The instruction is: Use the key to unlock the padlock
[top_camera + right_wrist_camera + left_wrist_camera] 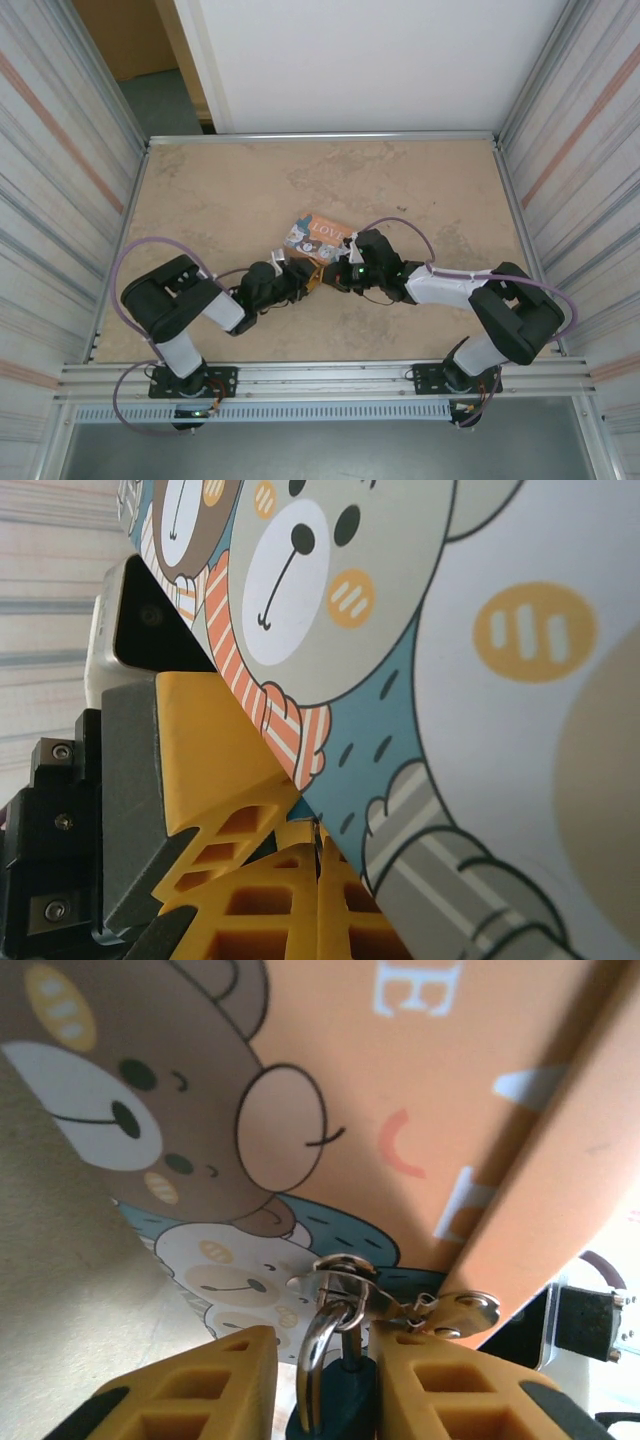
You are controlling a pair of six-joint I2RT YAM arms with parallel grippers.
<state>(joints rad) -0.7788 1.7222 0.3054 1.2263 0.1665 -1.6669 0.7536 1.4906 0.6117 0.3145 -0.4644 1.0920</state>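
Padlock [350,1405] at 6 o'clock sits pinched in your left gripper [328,1340], hooked onto the tin [450,1110], right gripper [316,845] squeezed closed.

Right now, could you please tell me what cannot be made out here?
Left wrist: keyhole of the padlock, cut off by the bottom edge.
Right wrist: what the right gripper holds, tips hidden behind the tin.
Top external: whether the padlock is open, too small there.

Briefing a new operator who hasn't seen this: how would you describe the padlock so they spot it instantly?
Find the orange tin box printed with cartoon bears, mid-table where both arms meet. At its edge a silver hasp sticks out, with the padlock hooked through it between the yellow fingers of the left gripper. It is tiny, dark blue-bodied with a silver shackle.
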